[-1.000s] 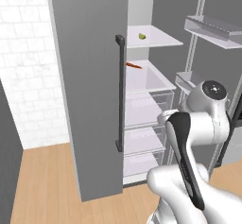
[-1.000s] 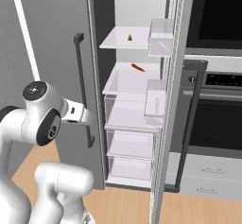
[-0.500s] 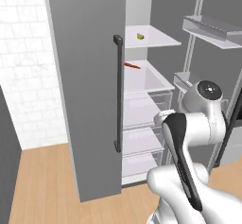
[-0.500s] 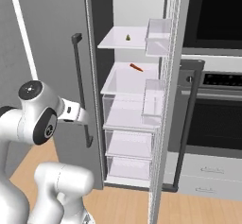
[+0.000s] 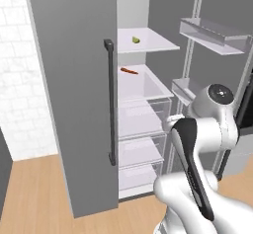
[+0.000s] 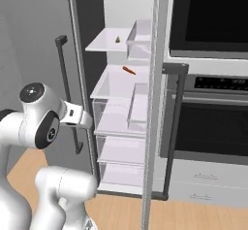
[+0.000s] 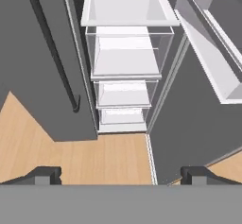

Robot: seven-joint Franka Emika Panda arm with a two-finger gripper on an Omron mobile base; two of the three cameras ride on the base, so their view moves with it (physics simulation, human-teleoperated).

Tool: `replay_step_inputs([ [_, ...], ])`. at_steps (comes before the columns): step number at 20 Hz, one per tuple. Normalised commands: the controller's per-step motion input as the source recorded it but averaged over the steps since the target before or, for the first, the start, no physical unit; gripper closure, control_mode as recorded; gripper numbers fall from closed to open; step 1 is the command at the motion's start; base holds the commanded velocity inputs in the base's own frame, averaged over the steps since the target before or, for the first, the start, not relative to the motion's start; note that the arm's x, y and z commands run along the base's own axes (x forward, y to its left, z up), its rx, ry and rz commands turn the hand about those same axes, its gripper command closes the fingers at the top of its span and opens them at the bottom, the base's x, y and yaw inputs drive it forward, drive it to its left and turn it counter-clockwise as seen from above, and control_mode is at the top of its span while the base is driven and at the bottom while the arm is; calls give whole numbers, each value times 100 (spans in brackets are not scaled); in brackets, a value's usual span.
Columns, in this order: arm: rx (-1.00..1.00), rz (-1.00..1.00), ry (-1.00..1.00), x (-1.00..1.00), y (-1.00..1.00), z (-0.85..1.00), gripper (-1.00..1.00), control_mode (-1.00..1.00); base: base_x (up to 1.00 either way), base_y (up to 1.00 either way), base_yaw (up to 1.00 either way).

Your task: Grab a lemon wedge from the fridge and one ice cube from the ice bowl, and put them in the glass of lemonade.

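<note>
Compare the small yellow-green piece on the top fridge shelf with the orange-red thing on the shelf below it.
The yellow-green piece is pale, short and stubby; the orange-red thing is darker, long and thin. The first lies on the top shelf, the second one level lower, nearer the closed left door. Both lie loose, untouched.

Floor (image 5: 34,193): light wood planks, laid throughout. Wall (image 5: 20,75): white brick tile, seen at left in the left base view. Wall oven (image 6: 213,127): black-fronted, built in beneath a black microwave (image 6: 208,18). Drawers (image 6: 206,180): pale grey, set below the oven. Lighting: even, soft.
</note>
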Motion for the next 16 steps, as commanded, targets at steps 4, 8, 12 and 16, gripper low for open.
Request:
replay_step_inputs([
  [4, 0, 0, 0, 0, 0, 0, -100, 100, 83, 20, -1],
  [8, 0, 0, 0, 0, 0, 0, -100, 100, 79, 5, -2],
  [12, 0, 0, 0, 0, 0, 0, -100, 100, 52, -3, -2],
  [16, 0, 0, 0, 0, 0, 0, -100, 100, 47, -1, -2],
])
